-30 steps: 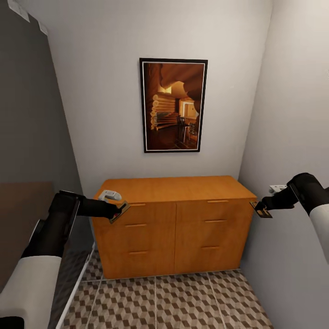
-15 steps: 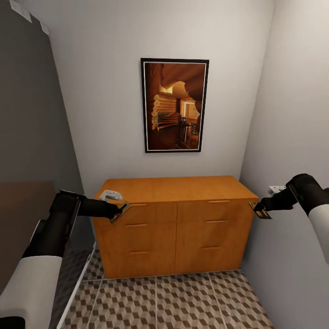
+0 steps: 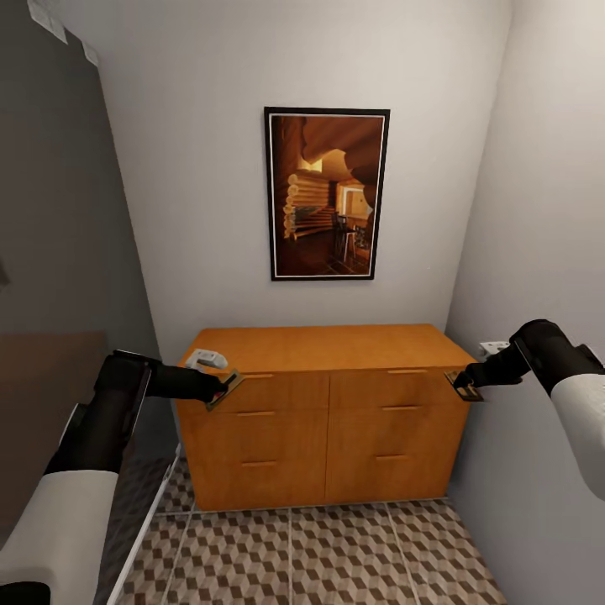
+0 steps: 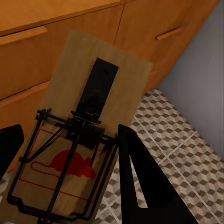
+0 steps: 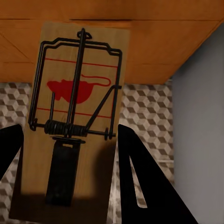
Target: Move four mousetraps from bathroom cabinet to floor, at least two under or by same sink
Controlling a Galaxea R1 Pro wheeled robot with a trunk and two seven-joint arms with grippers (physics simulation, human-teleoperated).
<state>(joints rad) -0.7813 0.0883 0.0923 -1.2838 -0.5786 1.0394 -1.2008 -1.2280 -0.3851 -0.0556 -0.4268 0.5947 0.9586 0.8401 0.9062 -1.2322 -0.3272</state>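
Both traps lifted for carrying: L gripper (image 3: 220,391) clamped on mousetrap (image 3: 225,389), R gripper (image 3: 464,383) clamped on second mousetrap (image 3: 465,386), held level in front of cabinet (image 3: 323,412), above bathroom floor (image 3: 336,555).

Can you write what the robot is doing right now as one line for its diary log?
left gripper: holding mousetrap | right gripper: holding second mousetrap | facing cabinet, drawers shut
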